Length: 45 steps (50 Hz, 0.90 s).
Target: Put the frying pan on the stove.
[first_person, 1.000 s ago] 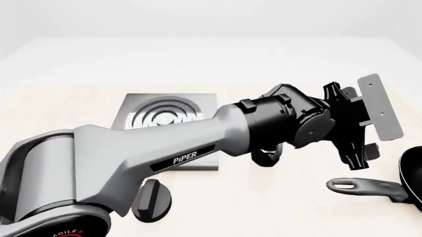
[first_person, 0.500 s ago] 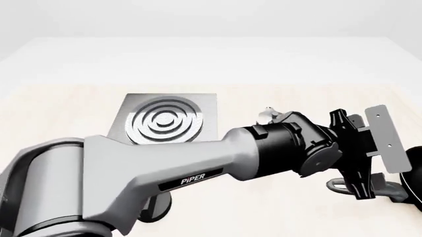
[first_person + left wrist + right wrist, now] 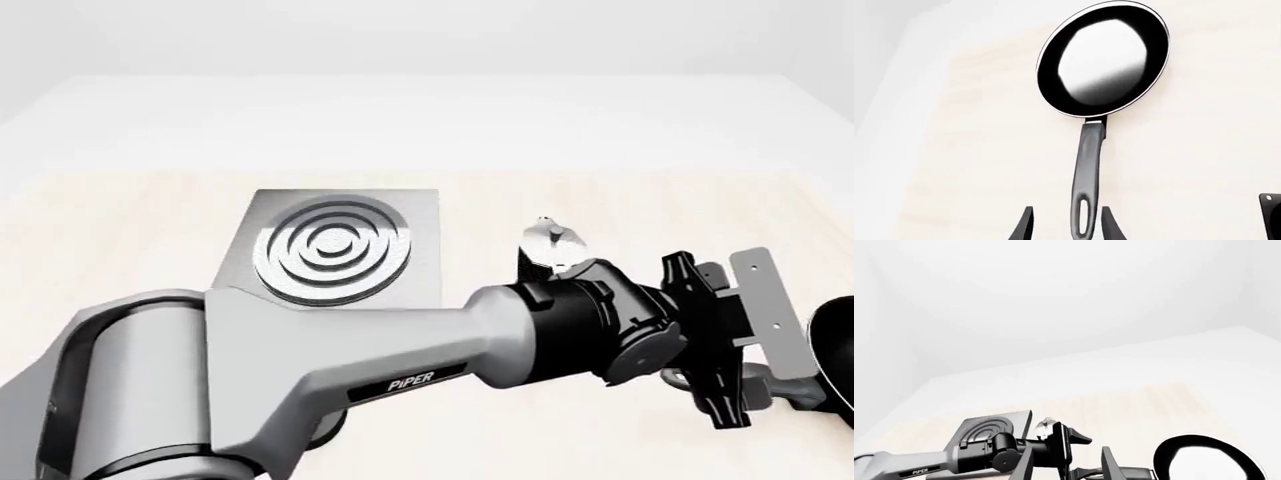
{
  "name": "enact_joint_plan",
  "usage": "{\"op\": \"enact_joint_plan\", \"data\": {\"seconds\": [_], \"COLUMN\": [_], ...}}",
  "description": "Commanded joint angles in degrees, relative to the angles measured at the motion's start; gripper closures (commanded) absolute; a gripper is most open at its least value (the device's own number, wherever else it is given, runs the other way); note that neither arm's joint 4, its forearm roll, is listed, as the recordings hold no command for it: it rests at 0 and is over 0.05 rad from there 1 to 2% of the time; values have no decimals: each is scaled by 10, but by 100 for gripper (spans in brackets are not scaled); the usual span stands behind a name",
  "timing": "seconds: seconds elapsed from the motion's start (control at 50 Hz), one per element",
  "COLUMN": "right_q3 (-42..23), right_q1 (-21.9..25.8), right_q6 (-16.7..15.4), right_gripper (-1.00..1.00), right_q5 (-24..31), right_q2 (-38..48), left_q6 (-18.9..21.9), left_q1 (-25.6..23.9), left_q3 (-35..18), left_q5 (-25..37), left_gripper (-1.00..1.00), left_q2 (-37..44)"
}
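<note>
The frying pan point(image 3: 1104, 57) lies flat on the table, black with a glossy inside, its long grey handle point(image 3: 1087, 165) pointing back at my left gripper point(image 3: 1067, 227). That gripper is open, and its two fingertips point(image 3: 1024, 225) stand on either side of the handle's slotted end. From the front, the left gripper point(image 3: 737, 385) sits low at the far right, covering most of the handle, and only the pan's rim point(image 3: 841, 350) shows at the edge. The stove point(image 3: 334, 245) lies apart, left of centre. My right gripper point(image 3: 1066, 467) hangs open, high above the table.
A black-and-silver moka pot point(image 3: 550, 242) stands between the stove and the pan, just behind my left arm's wrist. The left arm point(image 3: 334, 370) stretches across the near half of the table from left to right.
My left arm has swung nearer and lower, bringing its gripper down toward the pan's handle. The stove, partly covered a second ago, is still partly covered now.
</note>
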Motion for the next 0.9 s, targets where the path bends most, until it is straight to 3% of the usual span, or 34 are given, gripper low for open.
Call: {"op": "enact_joint_plan", "data": {"seconds": [0.02,0.9], "right_q3": [0,5], "right_q1": [-2,-8], "right_q6": [-1,23], "right_gripper": [-100,-100], "right_q5": [0,0], "right_q2": [0,0], "left_q6": [-12,-20], "left_q1": [-2,1], "left_q3": [1,-36], "left_q5": [2,1], "left_gripper": [-100,-100], "left_q2": [-1,69]}}
